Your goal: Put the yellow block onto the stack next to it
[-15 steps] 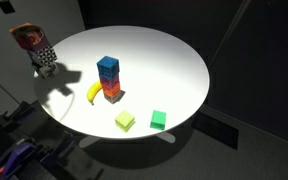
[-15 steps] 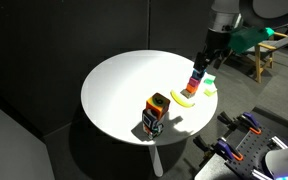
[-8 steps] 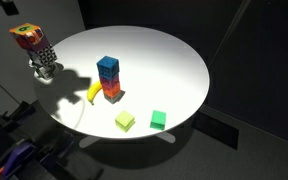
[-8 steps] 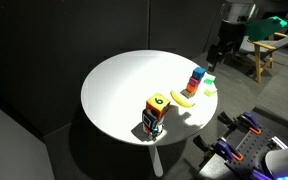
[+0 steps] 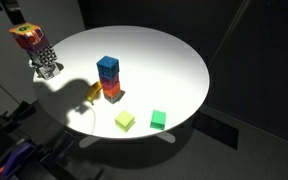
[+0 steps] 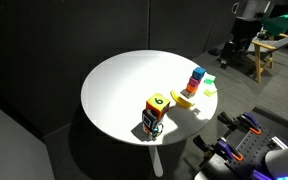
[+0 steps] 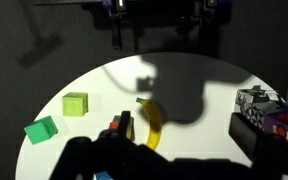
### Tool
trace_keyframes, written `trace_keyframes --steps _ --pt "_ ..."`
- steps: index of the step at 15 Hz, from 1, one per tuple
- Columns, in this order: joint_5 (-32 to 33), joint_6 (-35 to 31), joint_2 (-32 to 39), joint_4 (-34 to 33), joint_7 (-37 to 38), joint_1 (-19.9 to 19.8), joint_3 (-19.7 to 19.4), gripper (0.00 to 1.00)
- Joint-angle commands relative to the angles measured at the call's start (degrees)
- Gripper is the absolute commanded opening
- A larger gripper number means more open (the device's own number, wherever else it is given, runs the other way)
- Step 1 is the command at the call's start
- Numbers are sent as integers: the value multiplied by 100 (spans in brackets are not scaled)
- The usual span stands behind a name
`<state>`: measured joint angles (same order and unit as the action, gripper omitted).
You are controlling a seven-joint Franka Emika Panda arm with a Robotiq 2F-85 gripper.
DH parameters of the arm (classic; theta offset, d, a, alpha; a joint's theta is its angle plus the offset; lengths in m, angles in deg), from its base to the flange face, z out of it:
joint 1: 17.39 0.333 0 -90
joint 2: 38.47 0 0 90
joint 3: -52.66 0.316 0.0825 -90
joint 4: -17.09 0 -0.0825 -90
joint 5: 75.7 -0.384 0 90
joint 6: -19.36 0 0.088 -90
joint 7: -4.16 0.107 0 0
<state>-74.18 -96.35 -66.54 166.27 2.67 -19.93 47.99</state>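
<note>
The yellow block point(image 5: 125, 120) is a pale yellow-green cube lying on the white round table point(image 5: 164, 60), in front of the stack. It also shows in the wrist view point(image 7: 75, 104). The stack point(image 5: 108, 78) stands upright with a blue cube on top and red/orange ones at the base; it shows in both exterior views point(image 6: 195, 81). My gripper point(image 6: 237, 46) hangs high off the table's edge, well away from the stack and the block. In the wrist view the gripper point(image 7: 189, 135) is open and empty.
A brighter green cube point(image 5: 158, 119) lies beside the yellow block. A curved yellow banana piece point(image 5: 93, 93) lies by the stack, in shadow. A patterned multicoloured object with a checkered base point(image 5: 34, 45) stands at the table's edge. Dark walls surround the table.
My gripper has pulled away past the table's edge. Its shadow now covers the banana piece. The blocks have not moved.
</note>
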Motion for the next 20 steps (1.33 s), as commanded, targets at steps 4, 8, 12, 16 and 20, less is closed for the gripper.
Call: trace_keyframes --steps 4,8,12,16,20 --pt "92 -783 -187 439 -682 -266 -329 100" --pt "144 -1484 -36 656 -678 -466 -437 100" --pt "168 -1806 207 714 -651 -666 -534 100" --pt "207 -1944 536 620 -725 -847 -683 100" --pt "484 -2196 947 492 -697 -1026 -742 100"
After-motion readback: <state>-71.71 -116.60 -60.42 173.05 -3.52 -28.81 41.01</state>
